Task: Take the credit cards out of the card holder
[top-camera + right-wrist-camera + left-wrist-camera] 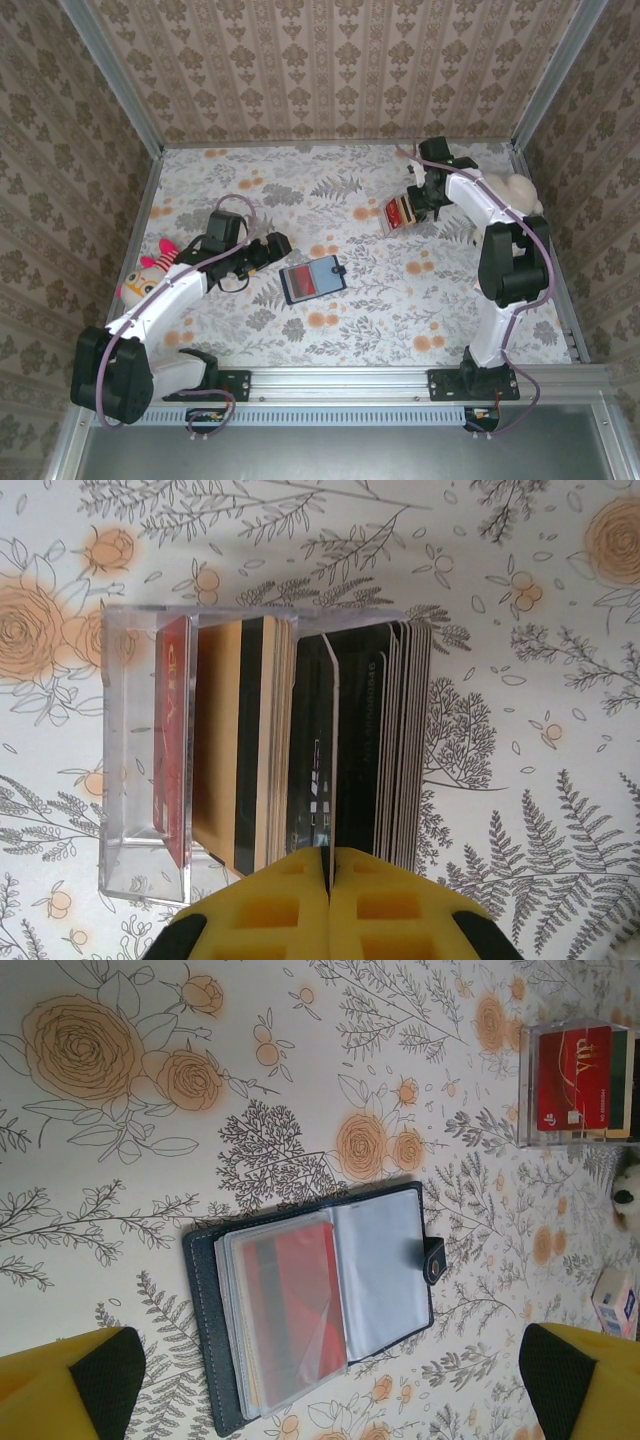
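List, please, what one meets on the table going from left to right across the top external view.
plush doll → left gripper, open → card holder, lying open → clear box of cards → pale rounded object

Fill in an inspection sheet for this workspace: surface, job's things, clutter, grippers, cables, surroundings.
Surface: floral cloth, flat, covering the table.
Job's things: holder lies open mid-table, with a red card in its clear sleeves; a dark card stands among many others in the clear box.
Clutter: plush toy at the left edge; cream plush by the right arm.
Grippers: left gripper open, near the holder, holding nothing; right gripper shut, apparently pinching the dark card.
Cables: purple cables run along both arms.
Surroundings: patterned walls on three sides.
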Robot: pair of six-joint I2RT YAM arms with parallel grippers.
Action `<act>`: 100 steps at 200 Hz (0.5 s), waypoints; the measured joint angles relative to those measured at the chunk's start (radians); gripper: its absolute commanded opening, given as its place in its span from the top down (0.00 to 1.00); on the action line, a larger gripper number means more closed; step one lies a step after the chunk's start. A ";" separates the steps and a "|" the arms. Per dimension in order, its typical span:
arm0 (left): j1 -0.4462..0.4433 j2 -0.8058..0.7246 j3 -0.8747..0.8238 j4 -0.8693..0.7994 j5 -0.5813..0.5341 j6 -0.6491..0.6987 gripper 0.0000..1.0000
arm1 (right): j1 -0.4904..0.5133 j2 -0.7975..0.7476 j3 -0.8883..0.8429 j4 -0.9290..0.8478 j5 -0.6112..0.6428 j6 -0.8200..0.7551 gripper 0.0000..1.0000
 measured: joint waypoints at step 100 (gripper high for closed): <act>0.000 0.000 0.000 0.004 0.024 0.000 0.00 | 0.000 0.031 0.064 -0.080 -0.003 -0.004 0.84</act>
